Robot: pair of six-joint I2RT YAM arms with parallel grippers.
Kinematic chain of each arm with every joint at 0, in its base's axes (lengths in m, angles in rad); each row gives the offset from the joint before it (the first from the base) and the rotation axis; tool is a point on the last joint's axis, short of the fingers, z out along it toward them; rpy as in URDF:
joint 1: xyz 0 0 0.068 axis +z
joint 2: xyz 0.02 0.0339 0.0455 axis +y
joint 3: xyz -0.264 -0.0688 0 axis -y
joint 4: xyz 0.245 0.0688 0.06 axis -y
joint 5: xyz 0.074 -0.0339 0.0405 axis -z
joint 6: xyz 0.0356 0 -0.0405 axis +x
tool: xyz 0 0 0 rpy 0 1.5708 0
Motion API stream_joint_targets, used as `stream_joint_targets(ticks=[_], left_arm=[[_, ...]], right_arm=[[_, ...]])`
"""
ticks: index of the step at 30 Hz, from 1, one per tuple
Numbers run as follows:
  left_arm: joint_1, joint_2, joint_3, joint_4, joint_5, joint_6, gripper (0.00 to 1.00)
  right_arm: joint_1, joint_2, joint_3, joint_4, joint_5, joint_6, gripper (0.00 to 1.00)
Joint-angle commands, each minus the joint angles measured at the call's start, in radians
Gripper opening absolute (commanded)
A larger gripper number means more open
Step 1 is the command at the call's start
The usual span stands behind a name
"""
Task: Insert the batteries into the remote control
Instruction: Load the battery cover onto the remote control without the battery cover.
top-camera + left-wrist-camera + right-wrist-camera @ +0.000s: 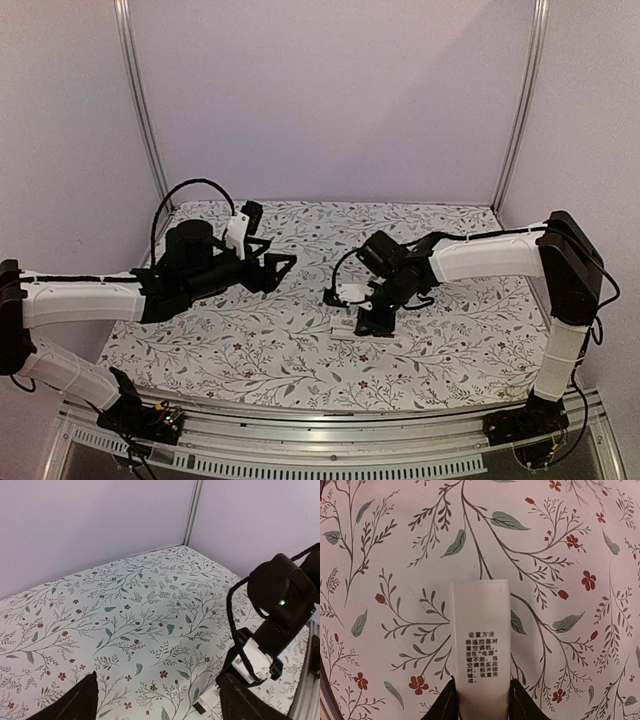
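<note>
Right gripper (pixel 366 320) crouches clenched on the remote control (pixel 343 328); left gripper (pixel 284 266) hangs well left of it, farther off. Left wrist: its fingers (pixel 80 702) gape, empty. Right wrist: the remote control's long axis runs straight out from the grip; batteries unseen.

- Top external: you look from above and behind the arm bases, down and forward over the whole floral cloth (pixel 300 350) to the back wall. This is the farthest view.
- Left wrist: raised, slanting across the cloth toward the far corner, with the left gripper (pixel 159 676) at the bottom edge.
- Right wrist: very near, facing straight down, with the right gripper (pixel 481 680) flanking the remote control (pixel 481 630).
- Shared: you see the right arm (pixel 480 255) in both the top and left wrist views.
</note>
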Motion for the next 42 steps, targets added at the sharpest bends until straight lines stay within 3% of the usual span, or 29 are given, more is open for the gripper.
stream_joint_targets(ticks=[1, 15, 22, 29, 35, 42], left_arm=[[0.007, 0.012, 0.009, -0.019, -0.009, 0.016, 0.83], [0.008, 0.028, 0.011, -0.027, 0.028, 0.039, 0.82], [-0.029, 0.072, -0.014, 0.021, 0.261, 0.368, 0.78], [-0.044, 0.21, -0.03, 0.094, 0.454, 0.604, 0.88], [-0.051, 0.36, 0.078, 0.002, 0.559, 0.688, 0.9], [-0.09, 0.468, 0.151, -0.027, 0.538, 0.755, 0.92]], right_arm=[[-0.005, 0.023, 0.015, -0.022, -0.03, -0.012, 0.34], [-0.007, 0.045, 0.028, -0.008, -0.006, -0.025, 0.36], [-0.011, 0.048, 0.028, -0.006, -0.003, -0.035, 0.36], [-0.011, 0.037, 0.035, -0.009, -0.022, -0.045, 0.39], [-0.015, 0.026, 0.041, -0.013, -0.035, -0.058, 0.43], [-0.028, -0.021, 0.054, -0.032, -0.068, -0.063, 0.49]])
